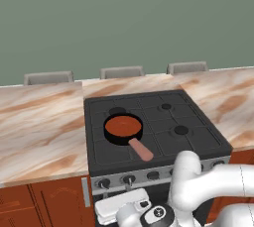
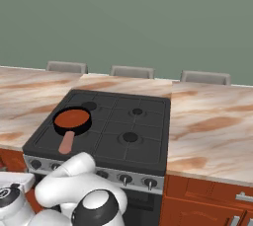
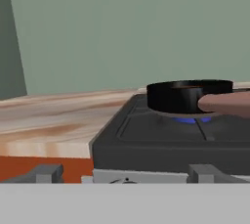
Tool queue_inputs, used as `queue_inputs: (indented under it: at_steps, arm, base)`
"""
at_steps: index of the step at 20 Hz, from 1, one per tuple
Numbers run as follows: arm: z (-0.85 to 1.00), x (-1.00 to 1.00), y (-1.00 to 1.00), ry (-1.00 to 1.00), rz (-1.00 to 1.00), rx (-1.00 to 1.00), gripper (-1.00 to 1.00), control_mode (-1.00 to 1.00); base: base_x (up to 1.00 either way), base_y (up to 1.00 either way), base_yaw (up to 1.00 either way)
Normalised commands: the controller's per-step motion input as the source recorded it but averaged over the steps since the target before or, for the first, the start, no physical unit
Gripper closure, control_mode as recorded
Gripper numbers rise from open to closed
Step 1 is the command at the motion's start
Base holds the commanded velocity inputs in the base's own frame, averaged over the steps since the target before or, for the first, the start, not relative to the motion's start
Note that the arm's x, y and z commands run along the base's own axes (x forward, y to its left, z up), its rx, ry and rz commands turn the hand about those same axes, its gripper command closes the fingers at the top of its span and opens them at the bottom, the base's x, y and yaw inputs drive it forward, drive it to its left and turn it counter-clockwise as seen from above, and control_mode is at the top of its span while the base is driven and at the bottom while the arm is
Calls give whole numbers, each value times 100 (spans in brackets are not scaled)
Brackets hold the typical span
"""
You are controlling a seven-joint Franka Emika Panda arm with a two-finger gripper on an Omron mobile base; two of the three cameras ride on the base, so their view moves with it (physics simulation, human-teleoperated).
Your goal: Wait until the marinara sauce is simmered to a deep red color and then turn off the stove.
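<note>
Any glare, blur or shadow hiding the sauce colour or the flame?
Left base view: even flat light, no glare; the orange-red marinara sauce in the small black pan reads clearly. Right base view: equally even. Hand view: soft, slightly blurred; a blue flame glows under the pan, whose wall hides the sauce.

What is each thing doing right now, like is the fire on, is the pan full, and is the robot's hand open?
Large black square stove: on; blue flame under the pan.
Small black pan with pinkish-tan handle: upright on the front left burner, full.
Orange-red marinara sauce: flat, filling the pan.
Dark stove knobs: too small to read their positions.
Two-finger gripper: open, low before the stove's front edge, holding nothing.
</note>
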Motion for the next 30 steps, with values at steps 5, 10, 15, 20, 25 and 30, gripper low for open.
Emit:
queue_inputs:
  at_steps: [5, 10, 15, 20, 25, 30]
  arm:
    - [-9, 11, 5, 0, -16, 7, -100, -100]
    - [-11, 27, 0, 0, -10, 3, -100, -100]
    - [-15, 4, 0, 0, 0, 0, -100, -100]
    - [-17, 1, 0, -2, 0, 0, -100, -100]
    - [-12, 20, 0, -2, 0, 0, -100, -100]
    - [-21, 32, 0, 0, 0, 0, -100, -100]
  base:
    - [0, 0, 0]
    - [0, 0, 0]
    - [0, 0, 0]
    - [0, 0, 0]
    - [0, 0, 0]
    - [0, 0, 0]
